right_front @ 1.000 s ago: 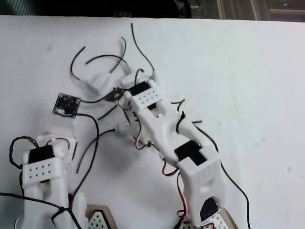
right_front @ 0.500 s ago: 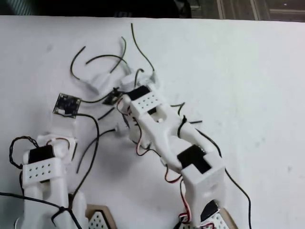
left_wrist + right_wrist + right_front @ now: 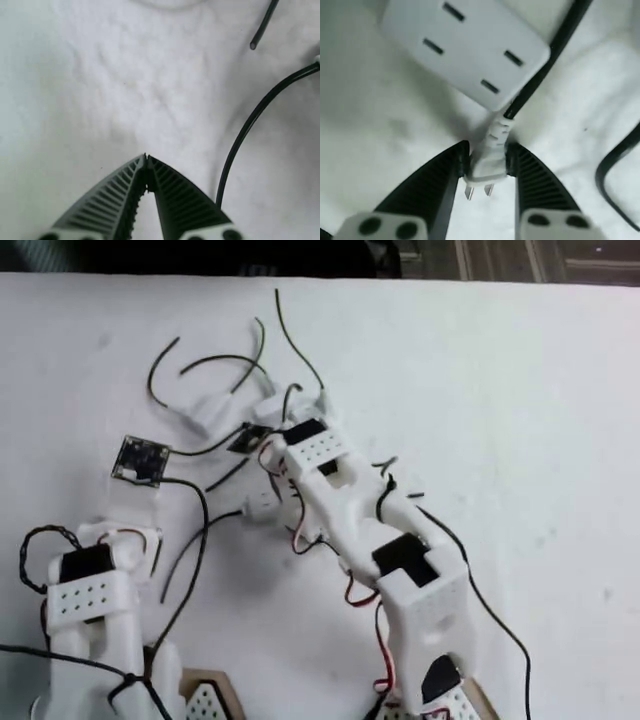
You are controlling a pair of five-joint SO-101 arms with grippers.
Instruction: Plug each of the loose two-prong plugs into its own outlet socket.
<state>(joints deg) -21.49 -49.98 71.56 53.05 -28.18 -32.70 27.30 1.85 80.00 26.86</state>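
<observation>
In the right wrist view my right gripper point(image 3: 487, 147) is shut on a white two-prong plug point(image 3: 487, 167). Its prongs point back toward the wrist, away from the white outlet block point(image 3: 465, 47) just beyond it. The block's top face shows several slots. The plug's black cable point(image 3: 545, 65) runs past the block's side. From above, the right arm's wrist point(image 3: 312, 448) hangs over that block point(image 3: 268, 408) near the table's middle. A white outlet block lies beside the arm. My left gripper point(image 3: 146, 160) is shut on nothing above bare table.
A second white block point(image 3: 208, 412) and a small black square board point(image 3: 140, 460) lie left of the right arm. Thin black cables point(image 3: 190, 540) curl across the table's middle. One black cable point(image 3: 250, 125) runs beside the left gripper. The left arm point(image 3: 90, 585) sits at the near left edge.
The right arm swayed slightly left, then came back right, still holding its plug. The white outlet block beside it has stayed in place. The left arm has not moved.
</observation>
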